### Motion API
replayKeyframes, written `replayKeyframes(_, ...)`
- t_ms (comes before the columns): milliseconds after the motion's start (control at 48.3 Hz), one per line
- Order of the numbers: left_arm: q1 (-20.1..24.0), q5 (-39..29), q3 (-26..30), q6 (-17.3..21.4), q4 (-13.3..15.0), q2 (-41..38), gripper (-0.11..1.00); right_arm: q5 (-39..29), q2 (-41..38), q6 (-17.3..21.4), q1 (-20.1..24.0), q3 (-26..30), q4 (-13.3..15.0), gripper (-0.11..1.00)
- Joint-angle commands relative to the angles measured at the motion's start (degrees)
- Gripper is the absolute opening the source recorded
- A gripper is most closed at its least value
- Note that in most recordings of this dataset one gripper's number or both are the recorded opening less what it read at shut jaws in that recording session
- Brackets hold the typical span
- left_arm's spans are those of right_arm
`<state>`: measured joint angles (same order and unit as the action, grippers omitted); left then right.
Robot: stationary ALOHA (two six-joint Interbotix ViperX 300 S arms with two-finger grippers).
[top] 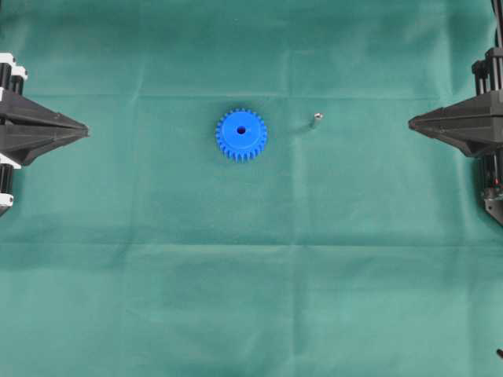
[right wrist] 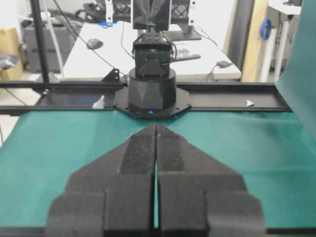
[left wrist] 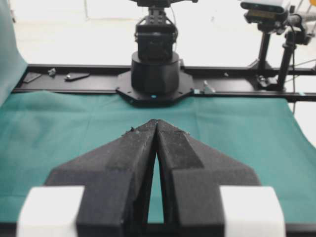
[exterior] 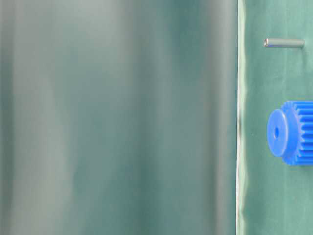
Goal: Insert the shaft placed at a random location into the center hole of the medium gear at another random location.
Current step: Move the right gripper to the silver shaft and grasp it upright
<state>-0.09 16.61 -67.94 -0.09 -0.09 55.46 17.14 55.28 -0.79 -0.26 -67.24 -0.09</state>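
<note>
The medium gear [top: 241, 134], bright blue and toothed, lies flat on the green cloth near the middle, its dark center hole [top: 240, 131] facing up. The shaft [top: 317, 120], a tiny silver pin, stands upright on the cloth to the gear's right, apart from it. The table-level view shows the gear [exterior: 292, 132] with its center hole [exterior: 276, 132] and the shaft [exterior: 284, 43] at the right edge. My left gripper [top: 85, 130] rests at the far left, shut and empty. At the far right my right gripper [top: 411, 122] is shut and empty. Fingertips meet in both wrist views [left wrist: 157, 121] [right wrist: 156, 126]; neither shows gear or shaft.
Green cloth [top: 251, 275] covers the whole table. A blurred green drape [exterior: 117, 117] fills most of the table-level view. Each wrist view faces the opposite arm's black base [left wrist: 155, 74] [right wrist: 151, 91] on a black rail at the cloth's far edge.
</note>
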Motion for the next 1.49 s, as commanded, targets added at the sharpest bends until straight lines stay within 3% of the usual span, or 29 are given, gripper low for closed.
replayKeyframes(0, -0.88, 0.26, 2.2, -0.62, -0.53, -0.97, 0.0, -0.09, -0.44, 0.26, -0.7, 1.05, 0.0, 0.01)
replayKeyframes(269, -0.79, -0.62, 2.29, -0.53, -0.62, -0.97, 0.0, 0.35, -4.83, -0.26, -4.39, 0.79, 0.0, 0.01)
replayKeyframes(435, -0.79, -0.88, 2.2, -0.53, -0.62, -0.97, 0.0, 4.39, -10.99, -0.35, -7.12, 0.35, 0.0, 0.04)
replayKeyframes(539, -0.79, -0.88, 2.2, -0.35, -0.62, -0.97, 0.0, 6.42, -16.08, -0.35, -9.58, 0.35, 0.0, 0.24)
replayKeyframes(705, -0.79, -0.88, 2.2, -0.35, -0.62, -0.97, 0.0, 11.25, -25.75, -1.49, -12.66, 0.26, 0.18, 0.74)
replayKeyframes(787, -0.79, -0.88, 2.02, -0.44, -0.62, -0.97, 0.0, 14.06, -30.76, -2.2, -13.54, 0.26, 0.0, 0.89)
replayKeyframes(912, -0.79, -1.14, 2.02, -0.35, -0.62, -0.97, 0.0, 19.16, -38.85, -2.29, -14.68, 0.26, -0.7, 0.8)
replayKeyframes(1202, -0.79, -1.23, 2.02, -0.26, -0.62, -0.97, 0.0, 26.81, -52.73, -2.29, -15.91, 0.53, -3.16, 0.81)
replayKeyframes(1471, -0.62, -1.93, 2.02, -0.18, -0.62, -0.97, 0.0, 28.56, -58.97, -1.85, -15.91, 2.72, -3.25, 0.81)
